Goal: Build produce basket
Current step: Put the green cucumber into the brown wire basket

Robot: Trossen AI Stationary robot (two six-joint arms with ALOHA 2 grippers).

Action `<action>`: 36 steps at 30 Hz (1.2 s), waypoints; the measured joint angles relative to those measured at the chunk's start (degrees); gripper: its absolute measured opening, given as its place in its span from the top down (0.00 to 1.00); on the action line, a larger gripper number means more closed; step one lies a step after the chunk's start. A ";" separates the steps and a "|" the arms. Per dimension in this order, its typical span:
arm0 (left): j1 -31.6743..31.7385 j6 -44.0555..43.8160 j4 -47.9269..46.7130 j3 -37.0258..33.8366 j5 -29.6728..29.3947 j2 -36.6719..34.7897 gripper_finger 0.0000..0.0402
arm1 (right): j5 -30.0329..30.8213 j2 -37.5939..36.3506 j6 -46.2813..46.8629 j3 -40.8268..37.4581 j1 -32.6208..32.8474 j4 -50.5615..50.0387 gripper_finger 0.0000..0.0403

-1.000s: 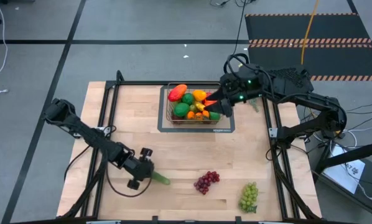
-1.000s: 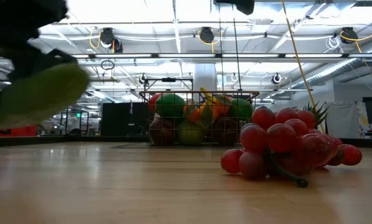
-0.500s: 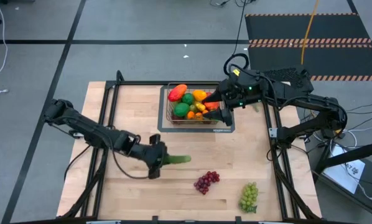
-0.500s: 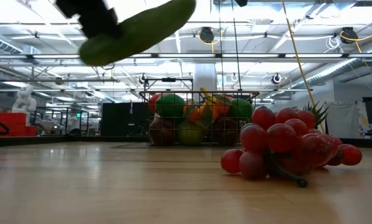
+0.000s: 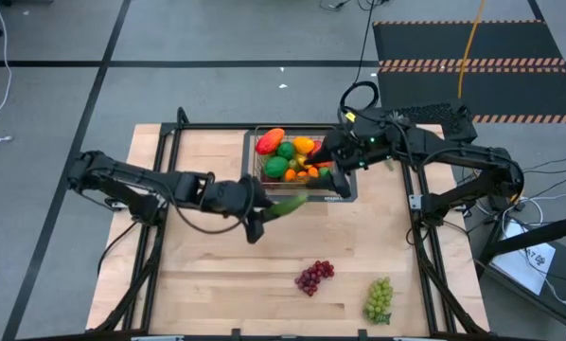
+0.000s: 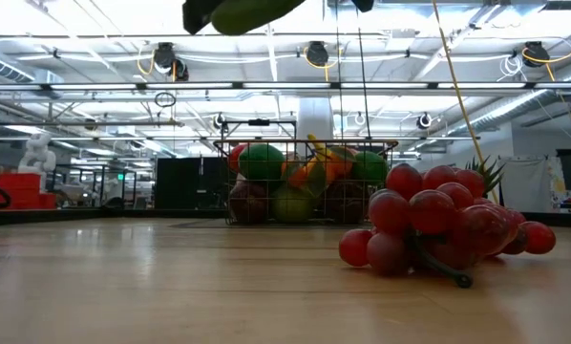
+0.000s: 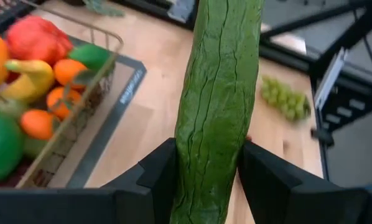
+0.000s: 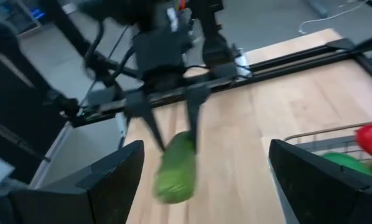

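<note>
The wire basket (image 5: 260, 169) stands on a dark mat at the table's far middle, filled with toy produce: red, green and orange pieces. My left gripper (image 5: 261, 214) hangs just near-left of it, shut on a green cucumber (image 5: 287, 205) whose free end points at the basket's near rim (image 7: 105, 62). In the low view the cucumber (image 6: 252, 11) shows at the top edge, high above the table. My right gripper (image 5: 327, 161) hovers open over the basket's right side with nothing between its fingers (image 8: 105, 180). Red grapes (image 5: 313, 276) and green grapes (image 5: 379, 298) lie on the table near the front. My left gripper pinches the cucumber's two long sides (image 7: 192, 155) between its two fingers (image 7: 158, 171), at the end nearer the arm. The fingers come from the table's left, slanting down, and lie along the cucumber. It sticks out ahead of them, lifted clear of the table.
A dark mat (image 5: 344, 197) lies under the basket. A spiky green piece (image 6: 491, 172) sits behind the red grapes (image 6: 438, 225) at the table's far right. Black frame rails (image 5: 169, 170) run along the table's left and right sides. Bare wood lies between the basket and the grapes.
My left gripper has risen from low over the table's near left and swung toward the far right, up to the basket's near side, rolling its wrist. The cucumber has gone with it, lifted high and clear, its free end now toward the basket.
</note>
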 joint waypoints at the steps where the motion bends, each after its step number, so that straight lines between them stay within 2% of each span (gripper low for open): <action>1: 0.59 -0.48 0.05 0.42 0.00 0.00 0.61 | -0.72 0.04 -0.20 0.00 0.38 -0.02 0.16; 7: 3.24 -4.40 0.47 0.86 1.11 0.00 0.61 | -1.01 0.04 -2.78 -0.01 2.99 -1.55 0.16; 14: 3.73 -2.40 2.53 0.88 3.67 0.00 0.61 | 0.79 0.09 -3.09 -4.19 4.78 -1.05 0.16; 23: 3.71 -0.77 4.43 0.92 5.40 0.00 0.61 | 0.81 0.07 -0.26 -8.33 4.80 7.91 0.18; 27: 3.69 -0.88 4.45 0.92 5.40 0.00 0.61 | 0.76 0.04 -0.50 -8.33 4.83 8.51 0.26; 36: 3.69 -0.93 4.45 0.92 5.46 0.00 0.61 | 0.34 0.04 -0.32 -8.32 4.82 8.68 0.54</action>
